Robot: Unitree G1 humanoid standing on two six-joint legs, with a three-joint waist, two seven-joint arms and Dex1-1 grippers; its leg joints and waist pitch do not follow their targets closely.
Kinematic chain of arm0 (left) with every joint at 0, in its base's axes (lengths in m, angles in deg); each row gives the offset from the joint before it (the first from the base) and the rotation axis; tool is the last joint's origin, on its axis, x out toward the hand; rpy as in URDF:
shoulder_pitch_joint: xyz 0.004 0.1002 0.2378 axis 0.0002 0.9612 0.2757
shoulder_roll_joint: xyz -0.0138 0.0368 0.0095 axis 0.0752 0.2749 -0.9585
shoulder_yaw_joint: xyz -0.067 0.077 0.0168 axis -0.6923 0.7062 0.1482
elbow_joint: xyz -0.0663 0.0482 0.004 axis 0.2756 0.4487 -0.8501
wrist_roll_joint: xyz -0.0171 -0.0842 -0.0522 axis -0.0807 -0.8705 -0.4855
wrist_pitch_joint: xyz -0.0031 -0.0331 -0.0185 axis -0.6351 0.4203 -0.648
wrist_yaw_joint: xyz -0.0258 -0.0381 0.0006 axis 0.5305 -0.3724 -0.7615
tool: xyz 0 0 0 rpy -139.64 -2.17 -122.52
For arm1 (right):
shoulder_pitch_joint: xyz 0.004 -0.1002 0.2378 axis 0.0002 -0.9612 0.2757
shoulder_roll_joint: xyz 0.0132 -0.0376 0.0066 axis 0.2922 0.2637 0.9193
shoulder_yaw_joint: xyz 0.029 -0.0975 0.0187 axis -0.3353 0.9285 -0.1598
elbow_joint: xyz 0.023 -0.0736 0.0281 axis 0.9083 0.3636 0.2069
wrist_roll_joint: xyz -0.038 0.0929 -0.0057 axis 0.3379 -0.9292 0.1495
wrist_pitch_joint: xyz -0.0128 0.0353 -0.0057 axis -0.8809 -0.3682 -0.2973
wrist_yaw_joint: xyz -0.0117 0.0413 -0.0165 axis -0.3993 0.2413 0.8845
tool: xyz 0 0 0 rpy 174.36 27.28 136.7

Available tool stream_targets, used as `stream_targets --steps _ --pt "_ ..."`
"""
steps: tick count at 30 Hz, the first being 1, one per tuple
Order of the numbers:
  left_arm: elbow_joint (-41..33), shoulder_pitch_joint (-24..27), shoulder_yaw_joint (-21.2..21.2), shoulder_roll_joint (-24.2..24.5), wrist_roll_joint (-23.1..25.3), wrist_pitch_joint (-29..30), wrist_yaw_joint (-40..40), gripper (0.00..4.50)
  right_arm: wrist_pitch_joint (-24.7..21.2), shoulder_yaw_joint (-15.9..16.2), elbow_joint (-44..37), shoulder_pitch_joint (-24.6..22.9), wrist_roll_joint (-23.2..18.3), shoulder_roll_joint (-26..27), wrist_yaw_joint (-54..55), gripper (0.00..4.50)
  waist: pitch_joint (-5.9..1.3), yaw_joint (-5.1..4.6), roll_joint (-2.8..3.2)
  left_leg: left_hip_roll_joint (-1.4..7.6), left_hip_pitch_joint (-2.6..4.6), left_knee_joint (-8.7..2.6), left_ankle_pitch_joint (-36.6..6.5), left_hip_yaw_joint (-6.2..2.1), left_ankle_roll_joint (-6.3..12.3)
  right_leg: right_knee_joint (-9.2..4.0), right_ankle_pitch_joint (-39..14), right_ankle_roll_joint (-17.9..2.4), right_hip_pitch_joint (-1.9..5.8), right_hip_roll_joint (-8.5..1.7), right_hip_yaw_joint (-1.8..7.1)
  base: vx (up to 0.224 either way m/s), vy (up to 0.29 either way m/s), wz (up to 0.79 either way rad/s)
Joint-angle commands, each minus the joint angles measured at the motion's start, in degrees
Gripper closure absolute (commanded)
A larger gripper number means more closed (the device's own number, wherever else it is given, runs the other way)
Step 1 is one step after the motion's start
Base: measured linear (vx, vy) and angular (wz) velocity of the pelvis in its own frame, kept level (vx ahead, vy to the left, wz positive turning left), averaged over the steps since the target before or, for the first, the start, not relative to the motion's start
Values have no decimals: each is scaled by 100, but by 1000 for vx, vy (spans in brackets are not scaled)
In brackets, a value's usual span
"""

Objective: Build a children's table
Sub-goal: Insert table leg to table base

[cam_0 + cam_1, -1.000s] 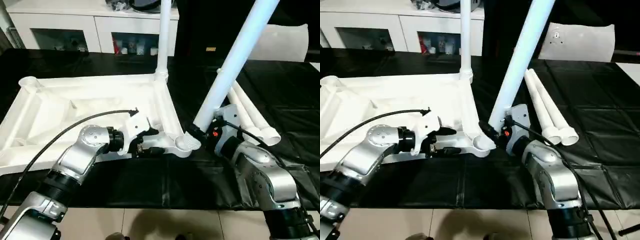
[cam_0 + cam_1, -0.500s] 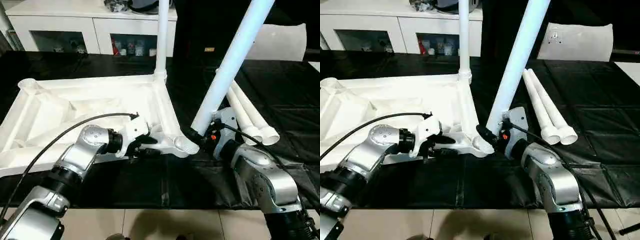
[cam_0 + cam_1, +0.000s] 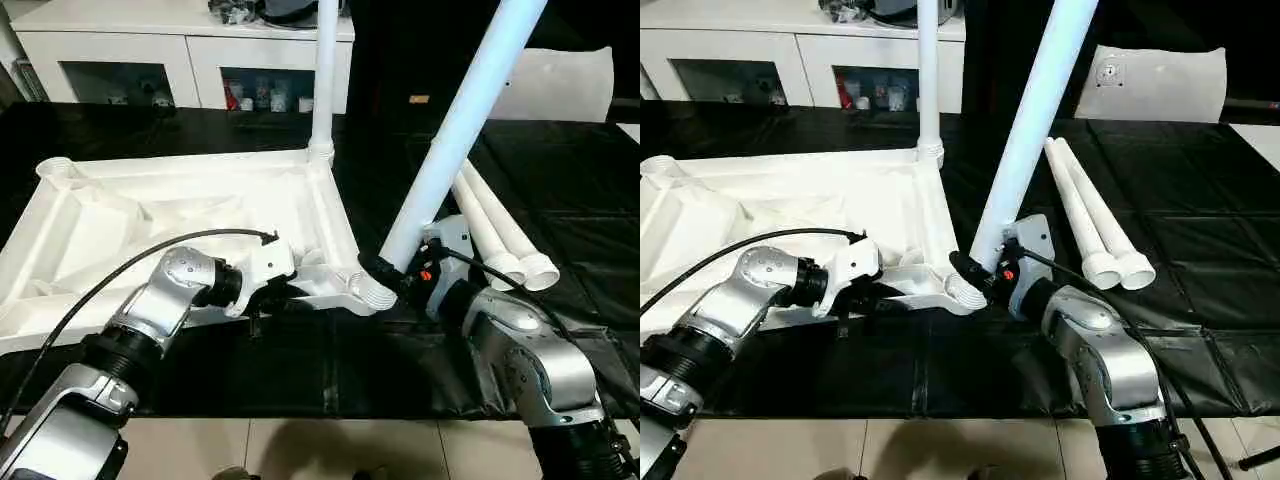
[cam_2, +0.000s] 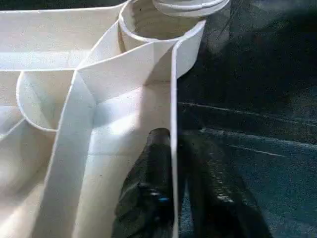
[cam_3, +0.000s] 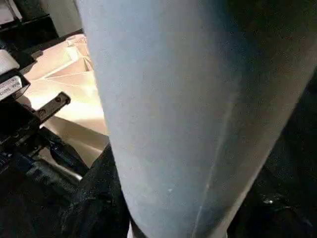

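The square white plastic tabletop lies upside down on the black table surface, ribs up, one white leg standing in its far corner socket. The left gripper sits at the top's near rim; from the head views its fingers are tucked against the plastic, but the left wrist view shows them plainly, one black finger inside the thin rim wall and the other outside, pinching that wall between them. Just beyond it along the rim is the near corner socket. To the right of that socket the right gripper holds the lower end of a long tapered white leg, which slants up and away; its wrist view shows the pale leg close against the dark fingers. Further right of this gripper, two spare white legs lie side by side on the black surface.
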Motion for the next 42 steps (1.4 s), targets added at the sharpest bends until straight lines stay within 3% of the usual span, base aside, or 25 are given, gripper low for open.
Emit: stream_targets --steps 1,14,17,22,28,42 --pt "9 -87 8 6 42 -84 -83 437 10 74 -56 88 95 -39 -6 259 -400 1 70 146 56 -471 -1331 -35 -154 -466 -1725 -1012 295 -389 261 0 0 0" --pt "106 -18 2 30 187 -581 -194 450 271 234 237 500 279 -21 -125 259 -419 6 61 152 42 -467 -1067 -18 -99 -423 -1288 -1116 323 -391 273 0 0 0" --pt "-101 147 -80 99 158 -886 -154 450 -90 88 441 614 -288 -82 -753 259 -419 11 42 158 36 -466 -1080 -20 -39 -417 -1283 -1164 341 -401 271 0 0 0" --pt "-289 252 -126 197 39 -931 -406 450 -86 41 550 584 -486 -154 -1064 259 -410 24 23 170 46 -473 -1089 -11 -49 -424 -1448 -1147 319 -403 270 0 0 0" --pt "-382 267 -224 221 -185 -683 -669 450 170 263 736 524 -230 -382 -1364 259 -400 41 10 162 47 -474 -1073 -3 -58 -439 -1634 -1081 302 -408 271 0 0 0" --pt "-464 309 -233 220 -71 -588 -704 450 282 407 925 510 -145 -456 -1599 259 -398 50 21 160 54 -474 -1095 3 -14 -455 -1698 -1074 294 -401 275 0 0 0"
